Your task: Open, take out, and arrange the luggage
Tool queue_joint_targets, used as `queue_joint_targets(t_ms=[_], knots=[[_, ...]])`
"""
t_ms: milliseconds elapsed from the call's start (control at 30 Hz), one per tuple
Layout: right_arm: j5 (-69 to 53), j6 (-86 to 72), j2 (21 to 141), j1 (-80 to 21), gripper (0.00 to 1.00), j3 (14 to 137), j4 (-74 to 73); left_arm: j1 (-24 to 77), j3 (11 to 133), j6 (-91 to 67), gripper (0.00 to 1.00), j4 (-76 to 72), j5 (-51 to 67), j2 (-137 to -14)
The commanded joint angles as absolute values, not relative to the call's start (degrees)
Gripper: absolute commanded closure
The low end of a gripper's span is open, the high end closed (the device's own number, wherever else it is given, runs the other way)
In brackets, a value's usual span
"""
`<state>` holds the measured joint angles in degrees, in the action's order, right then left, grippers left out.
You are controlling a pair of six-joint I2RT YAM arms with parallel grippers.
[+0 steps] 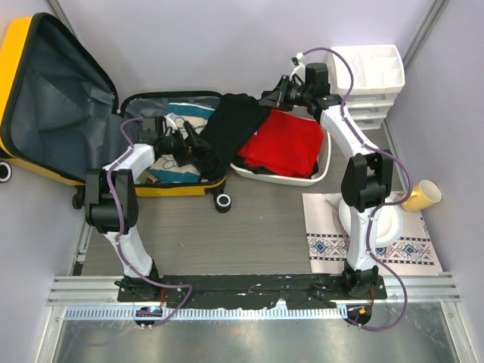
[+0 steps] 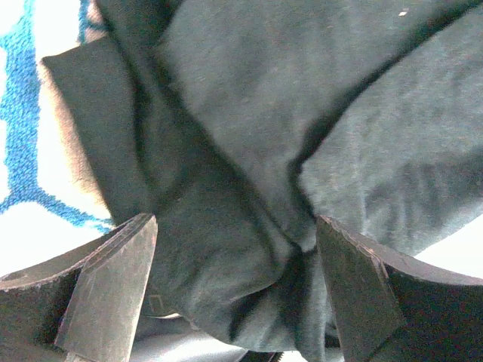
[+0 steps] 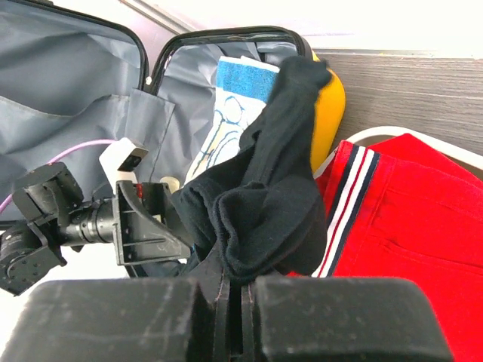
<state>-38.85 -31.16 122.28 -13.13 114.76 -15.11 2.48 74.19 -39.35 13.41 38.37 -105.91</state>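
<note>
- The luggage (image 1: 45,98) lies open at the table's left. Its lid leans up against the left wall, grey lining showing.
- My left gripper (image 1: 195,144) is inside the lower half with its jaws spread wide. A fold of the black garment (image 2: 249,113) sits between the fingers (image 2: 106,294), unpinched.
- My right gripper (image 3: 234,298) is clamped on the garment's other end, by the far edge of the basin (image 1: 321,172).
- The garment stretches from the luggage to the basin, draped over a red garment (image 1: 287,144) there.
- A blue-and-white towel (image 3: 238,83) lies in the luggage beneath it.
</note>
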Motion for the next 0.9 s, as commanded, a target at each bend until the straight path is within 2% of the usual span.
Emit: queue_joint_targets(t_ms=[0,133,300,500,567,600,667,700,767,800,867], knots=[[-38.32,-29.62,116.46,-11.87,0.99,114.87,-13.18,2.72,70.84,-46.14,0.10,6.06,37.44,-105.99],[-38.50,-29.18,116.63,-11.78,0.99,115.58,-13.97,2.29,69.44,-45.70,0.09,7.30,35.59,-105.82],[-38.76,-29.09,116.72,-11.69,0.99,115.49,-14.24,3.25,64.95,-52.28,0.08,-7.34,37.26,-105.55],[-39.11,-29.00,117.42,-11.60,0.99,116.54,-14.76,3.60,65.04,-54.57,0.10,-12.55,35.78,-106.79],[-39.11,-29.18,117.77,-11.60,0.99,116.80,-14.68,3.78,66.09,-55.89,0.22,-14.32,35.77,-107.93],[-39.20,-29.35,117.86,-11.51,0.99,116.98,-14.76,3.78,66.62,-56.68,0.34,-16.07,36.12,-108.19],[-39.37,-29.44,118.04,-11.60,0.99,117.33,-14.77,3.87,68.46,-56.34,0.46,-15.82,37.09,-108.37],[-39.46,-29.44,118.12,-11.60,0.99,117.51,-14.77,3.78,69.08,-55.99,0.58,-15.12,37.18,-108.11],[-39.46,-29.53,118.30,-11.51,0.99,117.95,-14.68,3.78,70.75,-54.15,0.71,-13.28,37.00,-106.97],[-39.55,-29.62,118.47,-11.51,0.99,118.04,-14.68,3.78,71.01,-53.79,0.83,-13.01,36.65,-106.61],[-39.64,-30.23,118.65,-11.60,0.99,118.12,-14.15,3.78,71.89,-53.53,0.93,-11.96,36.47,-105.74]])
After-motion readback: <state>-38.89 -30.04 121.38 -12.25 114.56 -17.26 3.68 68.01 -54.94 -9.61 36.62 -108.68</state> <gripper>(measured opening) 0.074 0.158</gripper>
